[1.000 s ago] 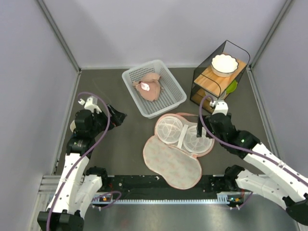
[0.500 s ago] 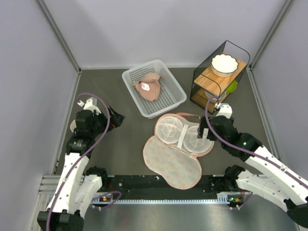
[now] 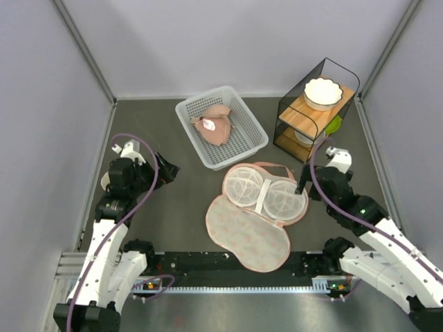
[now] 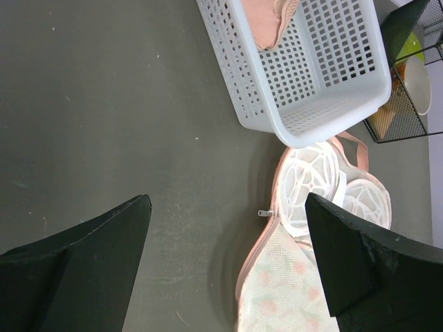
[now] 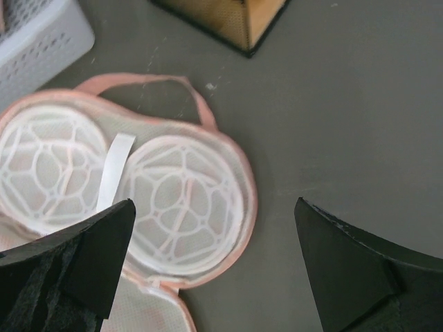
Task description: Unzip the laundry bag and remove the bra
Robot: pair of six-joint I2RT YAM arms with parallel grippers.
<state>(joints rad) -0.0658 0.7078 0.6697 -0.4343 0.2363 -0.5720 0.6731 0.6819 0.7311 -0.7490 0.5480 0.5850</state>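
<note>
The laundry bag (image 3: pixel 252 225) lies unzipped and spread flat in the middle of the table, its two white mesh cups (image 3: pixel 266 192) facing up and its patterned lid folded toward me. Its zipper pull (image 4: pixel 264 213) sticks out at the waist. The dusty-pink bra (image 3: pixel 213 124) lies in the white perforated basket (image 3: pixel 252 142) behind the bag. My left gripper (image 3: pixel 166 171) hangs open over bare table left of the bag, holding nothing (image 4: pixel 227 200). My right gripper (image 3: pixel 303 182) is open at the bag's right edge, above the right cup's rim (image 5: pixel 214 204).
A black wire rack (image 3: pixel 304 121) with wooden shelves stands at the back right, close to my right arm. A white bowl (image 3: pixel 323 92) sits on top and a green item (image 3: pixel 334 126) lower down. Grey walls close in the table on three sides.
My right arm has pulled back to the right, from over the bag's right cup to its right edge. The left arm, bag and bra have not moved.
</note>
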